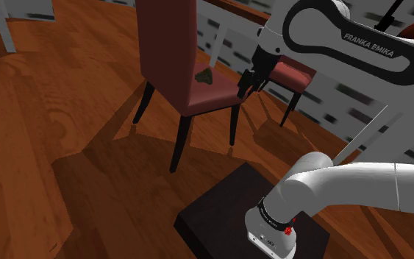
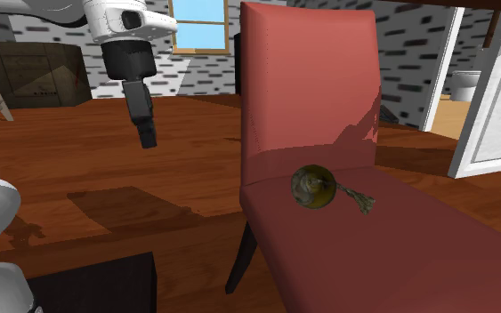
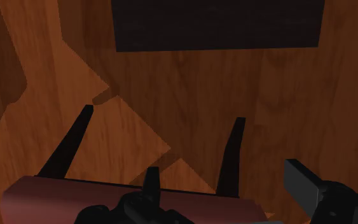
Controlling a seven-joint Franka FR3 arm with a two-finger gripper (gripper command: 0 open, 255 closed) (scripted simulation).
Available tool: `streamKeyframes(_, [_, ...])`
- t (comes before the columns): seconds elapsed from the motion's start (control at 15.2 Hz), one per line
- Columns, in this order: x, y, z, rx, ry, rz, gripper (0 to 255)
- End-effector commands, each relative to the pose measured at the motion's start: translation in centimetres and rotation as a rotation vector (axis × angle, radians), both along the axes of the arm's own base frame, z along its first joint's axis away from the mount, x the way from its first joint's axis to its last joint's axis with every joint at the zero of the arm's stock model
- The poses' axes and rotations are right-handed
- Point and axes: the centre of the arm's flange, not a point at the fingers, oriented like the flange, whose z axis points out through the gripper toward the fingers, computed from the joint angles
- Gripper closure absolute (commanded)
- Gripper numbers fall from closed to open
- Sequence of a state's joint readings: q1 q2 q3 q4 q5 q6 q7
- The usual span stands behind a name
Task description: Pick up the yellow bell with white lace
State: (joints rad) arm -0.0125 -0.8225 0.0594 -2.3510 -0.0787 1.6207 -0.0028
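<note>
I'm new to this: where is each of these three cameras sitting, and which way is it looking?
Shoulder view: beside the stand, looking down at the red chair and bell; arm and hand show.
Second exterior view: low, facing the chair's front, bell close; the hand hangs at this view's left.
Wrist view: on the hand, looking down past the seat edge at the wood floor; open fingers show.
Shared: both outer views show chair, bell and hand.
</note>
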Motion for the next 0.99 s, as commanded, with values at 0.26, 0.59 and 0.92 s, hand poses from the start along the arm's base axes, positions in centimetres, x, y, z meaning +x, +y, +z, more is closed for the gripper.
streamKeyframes(0.26, [4.1, -3.2, -0.8, 0.027, -0.019, 0.073, 0])
streamKeyframes(0.59, [9.5, -6.7, -1.8, 0.061, -0.043, 0.165, 0])
streamKeyframes(0.92, [15.3, -9.7, -2.8, 0.095, -0.067, 0.257, 0])
